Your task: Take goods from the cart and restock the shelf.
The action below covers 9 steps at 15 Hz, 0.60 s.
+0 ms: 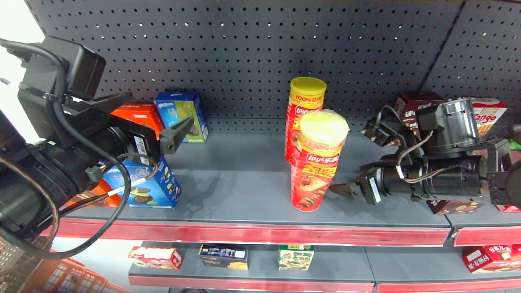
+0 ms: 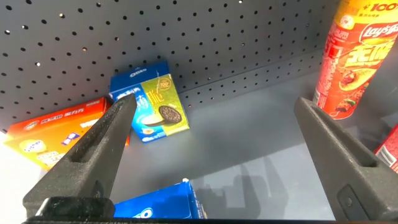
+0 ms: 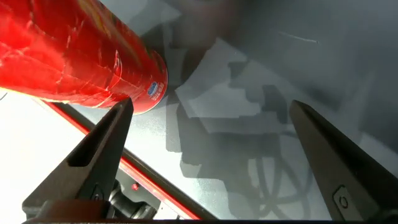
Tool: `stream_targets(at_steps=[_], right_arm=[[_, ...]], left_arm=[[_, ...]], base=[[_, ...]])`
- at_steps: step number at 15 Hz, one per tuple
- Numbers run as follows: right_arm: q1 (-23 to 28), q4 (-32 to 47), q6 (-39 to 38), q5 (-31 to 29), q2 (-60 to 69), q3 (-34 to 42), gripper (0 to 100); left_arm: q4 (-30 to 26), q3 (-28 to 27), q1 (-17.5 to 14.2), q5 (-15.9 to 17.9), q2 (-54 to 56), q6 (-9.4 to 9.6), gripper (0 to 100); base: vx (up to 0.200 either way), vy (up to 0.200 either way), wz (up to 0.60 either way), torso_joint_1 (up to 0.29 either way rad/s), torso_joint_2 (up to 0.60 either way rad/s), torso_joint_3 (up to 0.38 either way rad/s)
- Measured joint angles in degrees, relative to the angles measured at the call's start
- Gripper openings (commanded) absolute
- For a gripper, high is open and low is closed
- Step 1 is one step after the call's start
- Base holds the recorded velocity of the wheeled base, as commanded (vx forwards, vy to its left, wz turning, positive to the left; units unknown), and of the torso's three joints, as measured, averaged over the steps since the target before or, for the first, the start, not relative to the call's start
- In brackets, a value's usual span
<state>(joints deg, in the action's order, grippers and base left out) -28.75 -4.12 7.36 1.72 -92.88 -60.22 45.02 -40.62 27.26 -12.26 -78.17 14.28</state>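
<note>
Two red chip cans stand upright on the grey shelf (image 1: 244, 183): the front can (image 1: 319, 162) near the shelf's edge and the back can (image 1: 305, 110) just behind it. My right gripper (image 1: 358, 160) hovers right of the front can, open and empty, a small gap from it. In the right wrist view the front can (image 3: 74, 56) sits just outside one of the fingers (image 3: 99, 155) of that gripper (image 3: 211, 109). My left gripper (image 1: 146, 118) hangs open and empty over the shelf's left part, above a blue cookie box (image 1: 152, 189). The left wrist view has this gripper (image 2: 214, 106) facing a blue-green box (image 2: 155, 102).
An orange box (image 1: 138, 114) and the blue-green box (image 1: 181, 116) stand at the back left. Brown and white boxes (image 1: 488, 114) crowd the right end behind my right arm. A red rail (image 1: 252, 234) edges the shelf. Small boxes (image 1: 224, 256) sit on the lower shelf; an orange basket (image 1: 61, 276) is low left.
</note>
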Motion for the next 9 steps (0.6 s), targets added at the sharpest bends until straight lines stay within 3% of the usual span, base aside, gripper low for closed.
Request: stream_targets(at_steps=[9], right_arm=[[-0.7, 0.0, 0.0, 0.0, -1.1, -0.5, 100]], left_arm=[[0.0, 0.1, 0.0, 0.0, 0.0, 0.06, 100]], base=[[0.0, 0.0, 0.0, 0.0, 0.0, 0.0]])
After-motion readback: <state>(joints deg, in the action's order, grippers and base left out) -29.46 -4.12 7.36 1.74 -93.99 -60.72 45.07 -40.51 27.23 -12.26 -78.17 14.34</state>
